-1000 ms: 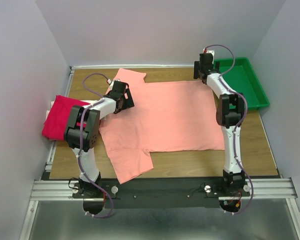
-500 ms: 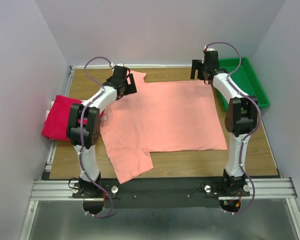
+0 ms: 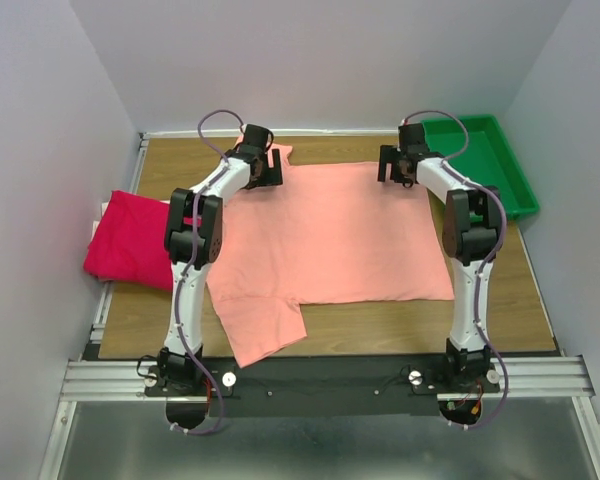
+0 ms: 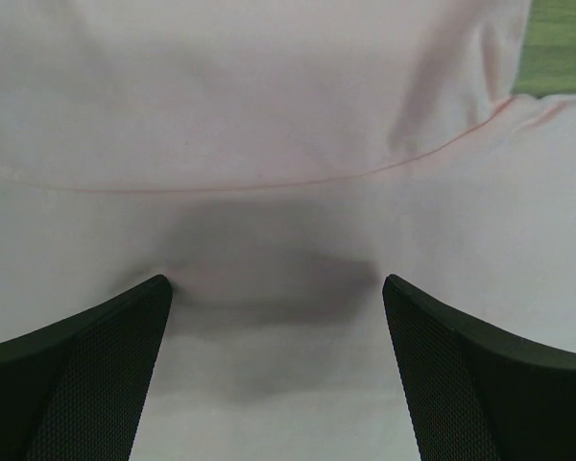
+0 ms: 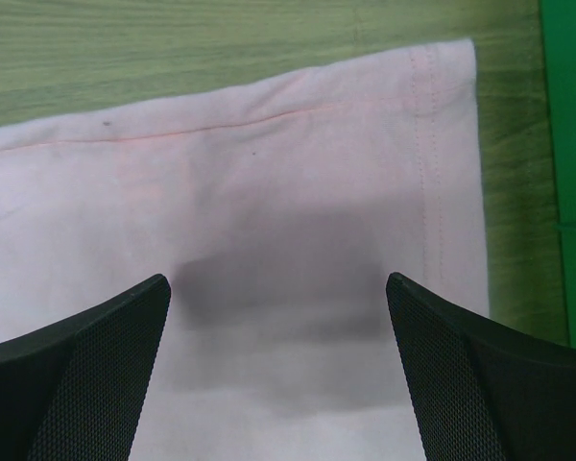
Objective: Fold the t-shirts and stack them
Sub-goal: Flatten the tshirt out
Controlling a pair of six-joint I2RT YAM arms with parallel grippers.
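— Two shirts seen from overhead. Where are they?
— The salmon-pink cloth t-shirt lies spread flat across the middle of the wooden table, sleeves toward the left edge and hem toward the right. The magenta-red cloth t-shirt sits folded at the left edge. A green plastic tray occupies the far right corner.
— And the arms?
— The left gripper hangs over the pink shirt's far sleeve and the right gripper over its far hem corner. I'd judge they are paired along that far side to pinch it and fold it toward the near edge.
— What does the left wrist view show?
— The left gripper has its fingers spread wide with nothing held. It is low over smooth pale cloth, its shadow close beneath. A curved seam runs across, probably where the sleeve joins. I cannot tell whether the tips touch.
— And the right wrist view?
— The right gripper is likewise wide apart and empty. Below it the shirt's far right corner lies flat, with a double-stitched hem along the right side. Bare table shows beyond it and the tray just to the right. The cloth looks thin and limp, so a shallow pinch may slip.
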